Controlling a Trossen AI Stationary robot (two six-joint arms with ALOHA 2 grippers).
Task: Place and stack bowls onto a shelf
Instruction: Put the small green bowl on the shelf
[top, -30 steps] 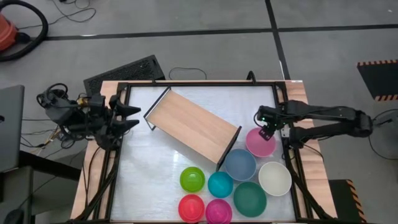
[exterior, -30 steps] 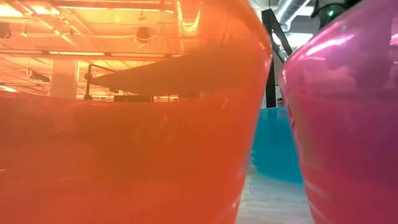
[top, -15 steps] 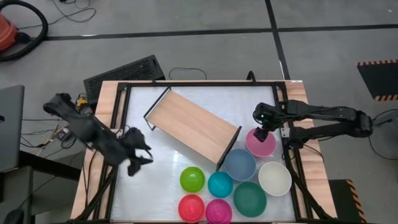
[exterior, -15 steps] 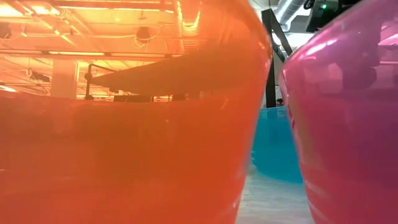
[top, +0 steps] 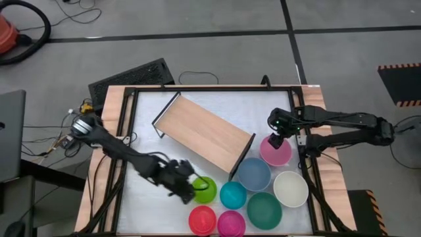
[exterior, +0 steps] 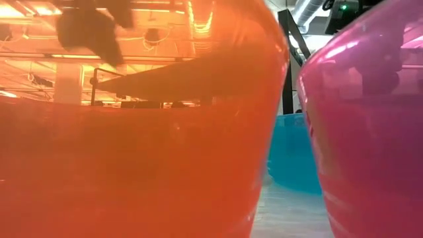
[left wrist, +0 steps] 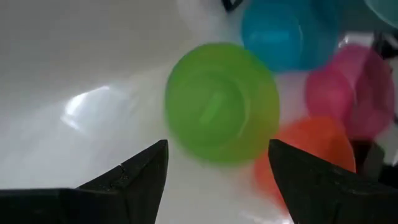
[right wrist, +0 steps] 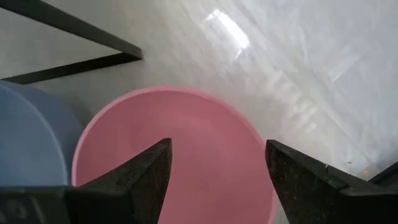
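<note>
The light-wood shelf [top: 204, 133] stands slantwise on the white tabletop. Eight bowls sit at the near right: lime green [top: 205, 191], teal [top: 233, 195], red-pink [top: 202, 219], magenta [top: 231, 224], grey-blue [top: 254, 174], cream-white [top: 291, 188], dark green [top: 264, 210] and pink [top: 276, 153]. My left gripper [top: 189, 182] is open over the left rim of the lime green bowl [left wrist: 222, 102], touching nothing. My right gripper [top: 276, 138] is open above the far edge of the pink bowl [right wrist: 174, 155], touching nothing.
The bowls stand close together, rims nearly touching. The shelf's black end leg [right wrist: 74, 37] is next to the grey-blue bowl [right wrist: 31, 143]. The red-pink bowl [exterior: 132, 145] and the magenta bowl [exterior: 370, 132] fill the low view. Bare tabletop [top: 151, 164] lies to the left.
My left arm has swung fast down from high over the table's left edge toward the right and near side, and its open gripper is now at the lime green bowl. The bowls and the shelf have not moved.
</note>
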